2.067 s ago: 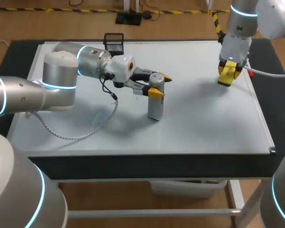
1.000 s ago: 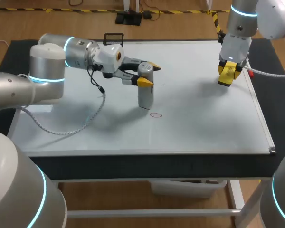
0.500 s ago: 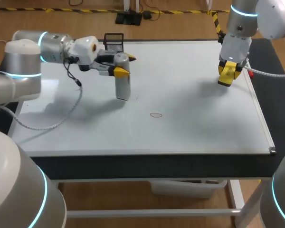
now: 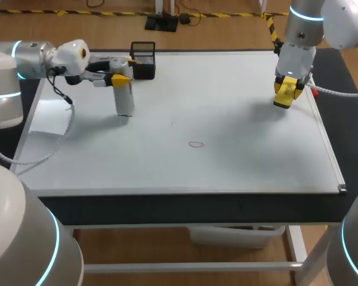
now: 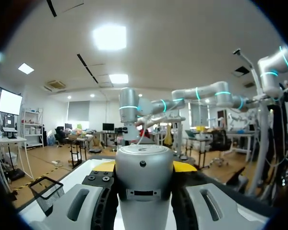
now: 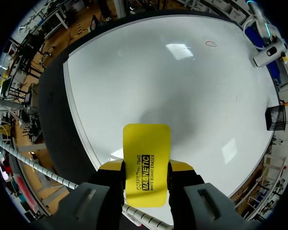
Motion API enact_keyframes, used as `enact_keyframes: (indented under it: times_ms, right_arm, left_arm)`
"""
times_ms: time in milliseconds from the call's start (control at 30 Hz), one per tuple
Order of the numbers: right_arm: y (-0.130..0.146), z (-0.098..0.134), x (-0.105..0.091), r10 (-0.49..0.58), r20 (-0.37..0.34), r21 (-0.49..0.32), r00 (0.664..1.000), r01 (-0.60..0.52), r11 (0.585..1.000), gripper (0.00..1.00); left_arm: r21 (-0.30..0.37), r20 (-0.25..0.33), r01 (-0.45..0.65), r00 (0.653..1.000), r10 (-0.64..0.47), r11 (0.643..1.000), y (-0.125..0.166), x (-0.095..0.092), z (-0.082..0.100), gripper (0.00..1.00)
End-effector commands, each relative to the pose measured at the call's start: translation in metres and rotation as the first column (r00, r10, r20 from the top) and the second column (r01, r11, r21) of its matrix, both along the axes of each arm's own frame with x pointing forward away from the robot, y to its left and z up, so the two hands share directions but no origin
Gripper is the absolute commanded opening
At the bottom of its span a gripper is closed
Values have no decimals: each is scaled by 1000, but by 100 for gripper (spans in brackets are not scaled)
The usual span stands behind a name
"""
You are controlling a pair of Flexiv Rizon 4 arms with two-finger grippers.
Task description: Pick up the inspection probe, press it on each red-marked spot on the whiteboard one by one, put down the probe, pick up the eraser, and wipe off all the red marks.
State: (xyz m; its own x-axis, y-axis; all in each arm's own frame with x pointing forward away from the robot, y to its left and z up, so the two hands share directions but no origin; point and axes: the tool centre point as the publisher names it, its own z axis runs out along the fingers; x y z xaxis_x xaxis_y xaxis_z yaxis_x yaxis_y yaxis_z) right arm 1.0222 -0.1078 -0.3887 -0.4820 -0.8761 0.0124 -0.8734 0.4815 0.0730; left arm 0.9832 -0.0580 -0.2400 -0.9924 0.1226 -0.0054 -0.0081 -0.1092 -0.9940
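Note:
My left gripper (image 4: 118,72) is shut on the grey cylindrical probe (image 4: 125,99), which stands upright near the whiteboard's (image 4: 244,149) far left corner; whether its base touches the board I cannot tell. In the left wrist view the probe (image 5: 144,184) fills the gap between the left gripper's (image 5: 144,166) fingers. One red oval mark (image 4: 195,143) shows mid-board, also far ahead of the right gripper as a red mark (image 6: 210,43). My right gripper (image 4: 286,94) hangs over the far right of the board, shut on the yellow eraser (image 6: 146,143).
A black mesh basket (image 4: 143,59) stands at the board's far edge, just right of the probe, and shows beside the left gripper as a basket (image 5: 47,194). A tiny dark speck (image 4: 172,124) lies left of the red mark. Black table cover (image 4: 340,143) borders the board.
My left arm has carried the probe left and back from the board's middle to the far left, beside the basket, uncovering the red mark. The right arm has kept still.

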Motion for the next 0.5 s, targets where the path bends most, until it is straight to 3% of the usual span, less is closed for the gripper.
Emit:
enact_keyframes:
  times_ms: [33, 500]
  right_arm:
    - [-1, 1, 1, 2, 0, -3, 1000, -2, 1000, 0]
    - [-1, 1, 1, 2, 0, -3, 1000, -2, 1000, 0]
  left_arm:
    - [3, -3, -20, 1000, 20, 1000, 21, 5, 2, 0]
    - [11, -4, -70, 998, 70, 998, 53, 25, 3, 0]
